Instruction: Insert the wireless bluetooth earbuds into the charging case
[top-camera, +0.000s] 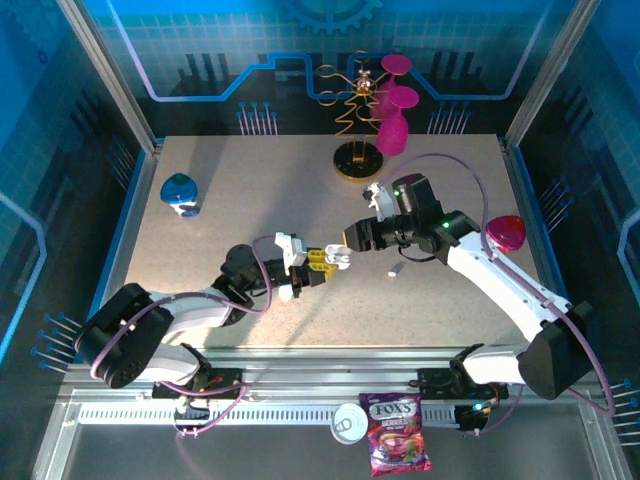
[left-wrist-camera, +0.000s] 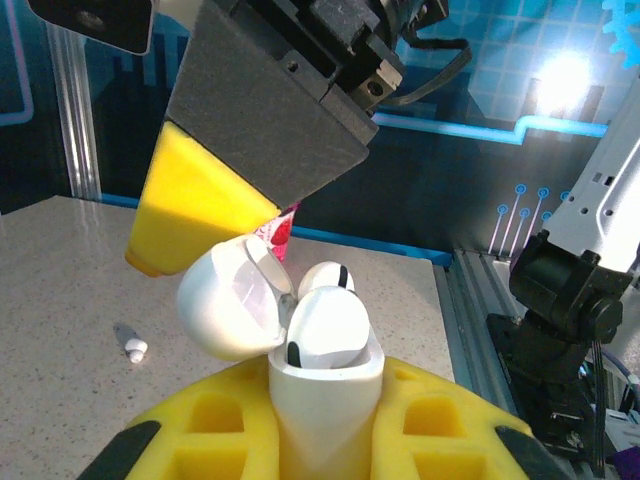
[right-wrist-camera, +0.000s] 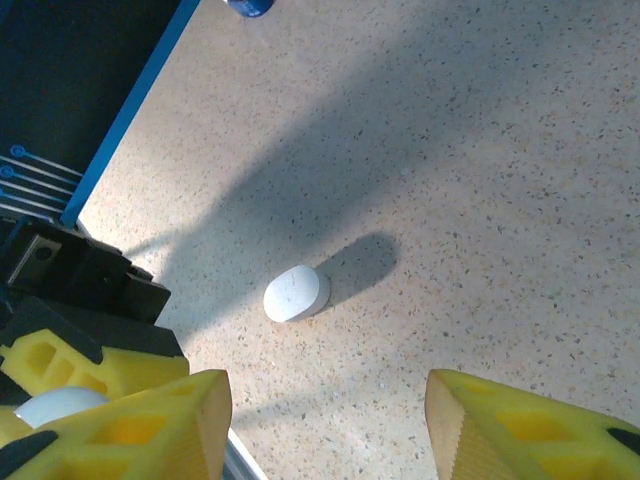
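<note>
My left gripper (left-wrist-camera: 325, 432) (top-camera: 322, 262) is shut on the charging case (left-wrist-camera: 325, 385), a smooth white case held upright between its yellow fingers with the lid (left-wrist-camera: 228, 300) flipped open to the left. Two rounded white earbud heads with dark slits sit in the opening, one in front (left-wrist-camera: 328, 328) and one behind (left-wrist-camera: 326, 277). Another tiny white earbud (left-wrist-camera: 135, 348) (top-camera: 395, 270) lies on the table apart from the case. My right gripper (right-wrist-camera: 325, 425) (top-camera: 352, 240) hangs open just beside the case with nothing between its fingers (left-wrist-camera: 205, 205).
A white oval lump (right-wrist-camera: 296, 293) lies on the speckled table (top-camera: 250, 190) ahead of the right gripper. A blue object (top-camera: 180, 193) stands at the far left. A gold wire stand with pink glasses (top-camera: 372, 120) is at the back. A pink thing (top-camera: 505, 232) sits at the right edge.
</note>
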